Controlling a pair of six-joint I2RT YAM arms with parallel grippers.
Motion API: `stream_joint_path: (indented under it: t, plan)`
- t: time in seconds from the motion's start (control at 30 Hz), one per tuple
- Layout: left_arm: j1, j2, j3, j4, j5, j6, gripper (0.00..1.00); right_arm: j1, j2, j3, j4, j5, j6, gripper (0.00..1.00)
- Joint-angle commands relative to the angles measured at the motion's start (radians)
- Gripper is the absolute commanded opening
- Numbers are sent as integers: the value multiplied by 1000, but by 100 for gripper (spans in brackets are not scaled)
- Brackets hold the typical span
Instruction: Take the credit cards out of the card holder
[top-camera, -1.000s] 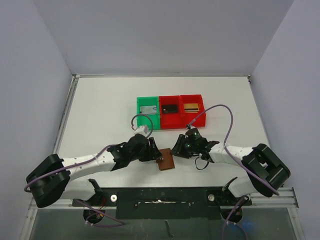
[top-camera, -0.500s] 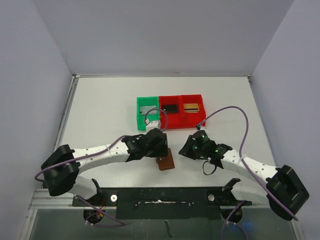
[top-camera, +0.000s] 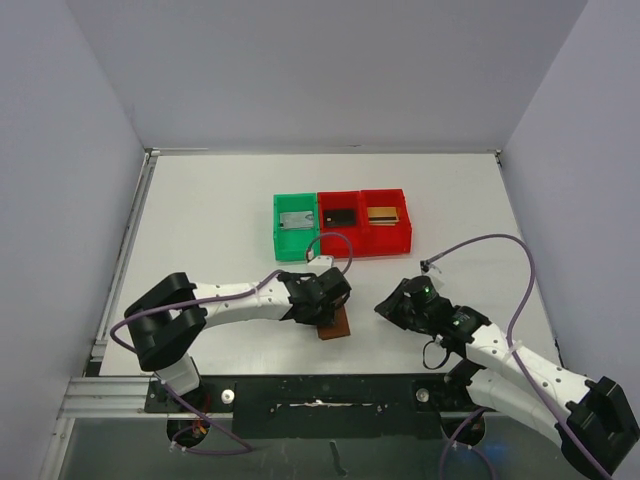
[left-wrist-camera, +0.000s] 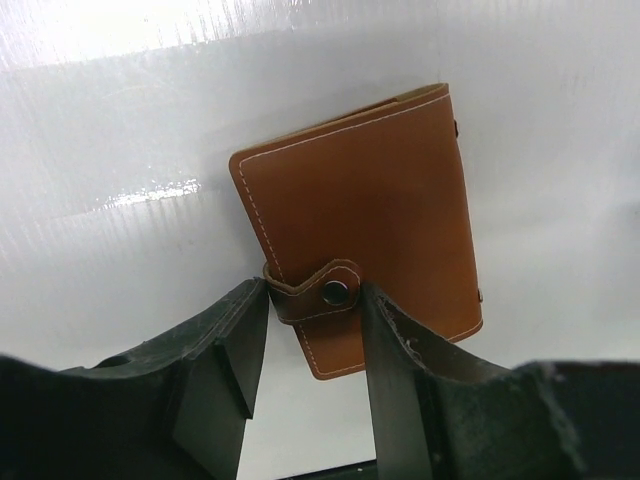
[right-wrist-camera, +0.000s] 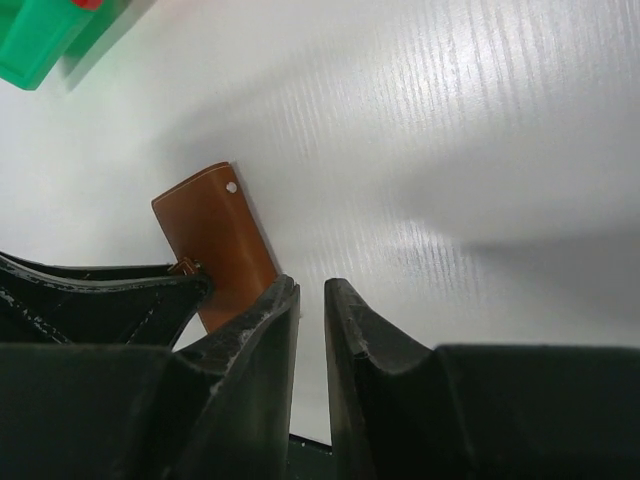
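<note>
Shows the card holder (left-wrist-camera: 365, 215) closed, strap (left-wrist-camera: 300, 297) snapped, flat on the white surface (top-camera: 210, 230) nearward of the bins (top-camera: 342, 246). Has the left gripper (left-wrist-camera: 312, 310) over it, jaws spread either side of the strap. Has the right gripper (right-wrist-camera: 310, 290) apart to the right, jaws all but pressed together, empty.

The white counter (top-camera: 220, 220) has a glossy, faintly ribbed surface. Toward its near edge lies 1 brown card holder (left-wrist-camera: 360, 200), flat and closed, its strap snapped down over the front cover. Well apart from it, farther back, 3 bins stand directly on the counter in 1 row with walls touching: 1 green bin (top-camera: 278, 228) on the left, then 2 red bins (top-camera: 341, 244).
</note>
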Motion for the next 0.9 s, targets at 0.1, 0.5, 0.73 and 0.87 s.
stream_joint_path:
  t: [0.1, 0.5, 0.73, 0.87]
  plan:
    - [-7, 20, 55, -17, -56, 6, 42, -9, 7, 1, 12, 3, 5, 19]
    - [3, -2, 78, -53, -156, 28, 44, -6, 116, 23, 171, -126, -81, 19]
    - [16, -90, 7, -14, -180, -2, 38, -7, 149, 16, 185, -139, -80, 18]
    - [17, -117, -34, 2, -183, -27, 33, -4, 161, 23, 191, -145, -85, 18]
